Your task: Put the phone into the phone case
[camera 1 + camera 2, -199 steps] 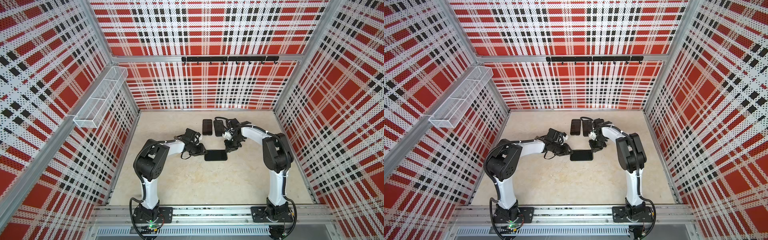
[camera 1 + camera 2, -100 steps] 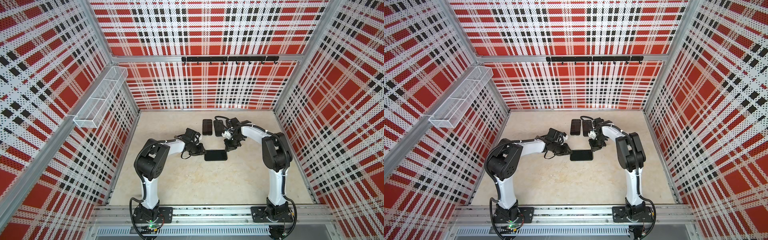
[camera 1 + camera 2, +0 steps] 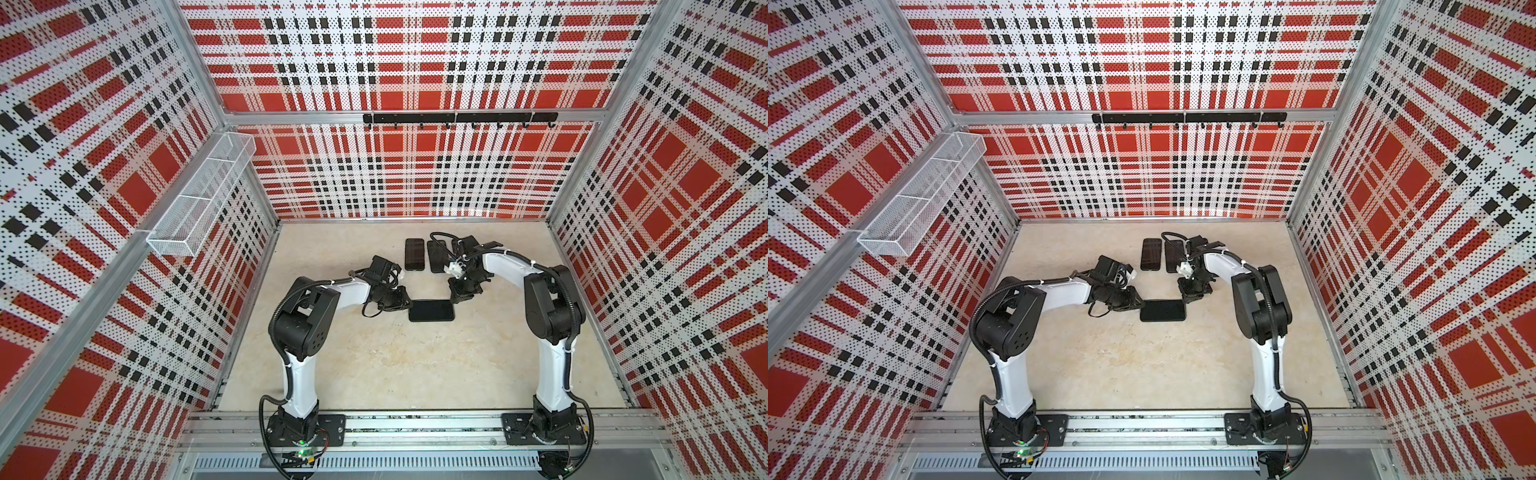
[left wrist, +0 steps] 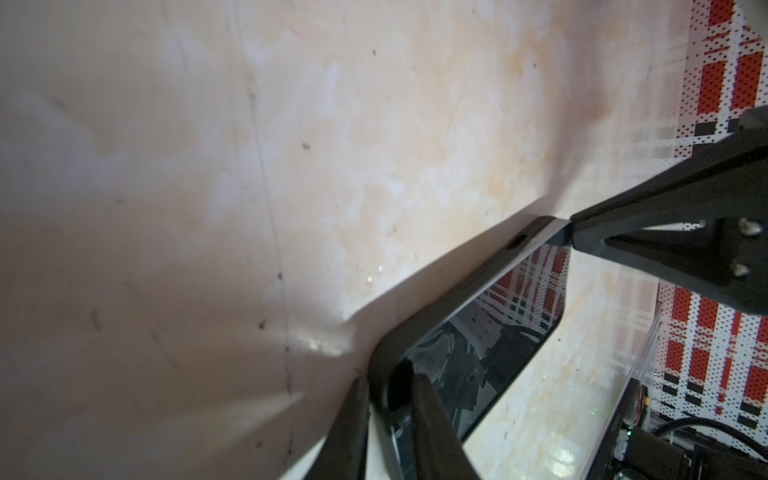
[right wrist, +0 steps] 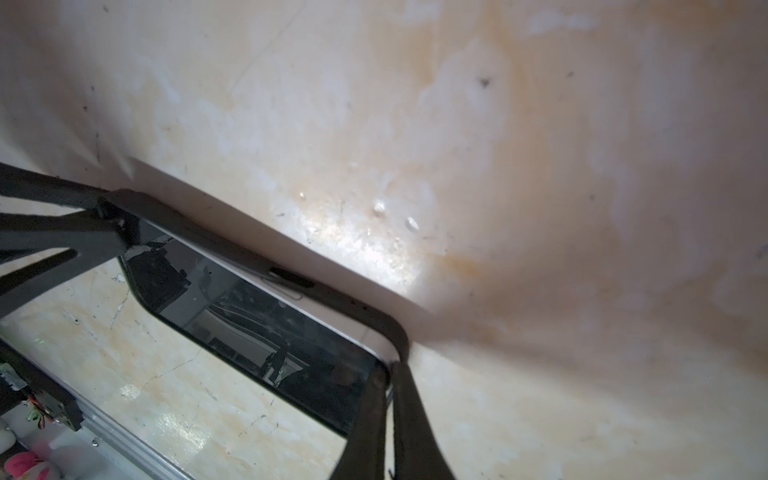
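One phone (image 3: 431,310), one phone case (image 4: 436,305), two other dark slabs (image 3: 414,254) (image 3: 436,257), two claws (image 3: 408,306) (image 3: 454,297), one wire basket (image 3: 199,199).

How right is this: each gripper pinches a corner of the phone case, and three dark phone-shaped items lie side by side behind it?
Right: three dark phone-shaped items lie side by side behind it, one partly hidden by the right gripper; both top views show this. The rest holds: the left gripper and the right gripper each pinch a corner of the phone case.

Red-and-black plaid perforated walls (image 3: 415,174) enclose a mottled beige surface (image 3: 395,365). A wire basket (image 3: 199,195) hangs upper left; a black hook rail (image 3: 457,118) crosses the back wall.
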You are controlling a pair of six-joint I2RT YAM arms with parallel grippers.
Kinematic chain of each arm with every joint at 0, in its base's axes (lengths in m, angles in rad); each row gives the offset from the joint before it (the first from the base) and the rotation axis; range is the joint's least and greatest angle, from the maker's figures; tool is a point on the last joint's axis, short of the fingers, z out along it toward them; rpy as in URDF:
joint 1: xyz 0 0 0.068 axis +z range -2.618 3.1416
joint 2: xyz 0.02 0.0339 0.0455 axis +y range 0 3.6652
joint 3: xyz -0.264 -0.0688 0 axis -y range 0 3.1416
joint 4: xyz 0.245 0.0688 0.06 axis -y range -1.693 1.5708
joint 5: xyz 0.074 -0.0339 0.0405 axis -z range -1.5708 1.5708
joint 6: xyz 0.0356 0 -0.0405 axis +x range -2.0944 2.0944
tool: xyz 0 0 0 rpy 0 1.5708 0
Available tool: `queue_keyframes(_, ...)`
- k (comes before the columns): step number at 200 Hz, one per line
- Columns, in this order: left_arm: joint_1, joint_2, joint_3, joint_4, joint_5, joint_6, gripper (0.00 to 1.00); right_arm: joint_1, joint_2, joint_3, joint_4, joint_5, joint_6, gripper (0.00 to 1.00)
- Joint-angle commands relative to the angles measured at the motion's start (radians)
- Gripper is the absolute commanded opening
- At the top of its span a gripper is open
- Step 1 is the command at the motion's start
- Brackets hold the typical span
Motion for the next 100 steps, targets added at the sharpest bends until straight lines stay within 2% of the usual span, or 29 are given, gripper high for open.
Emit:
queue_keyframes(1,-0.004,0.028,0.013,-0.008,-0.025,0.018,0.22,0.072,0.147,-0.1,0.08,0.03,0.02,0.08)
queue_keyframes(100,-0.012,0.033,0.014,-0.009,-0.027,0.018,0.22,0.109,0.218,-0.165,0.151,0.051,0.069,0.06)
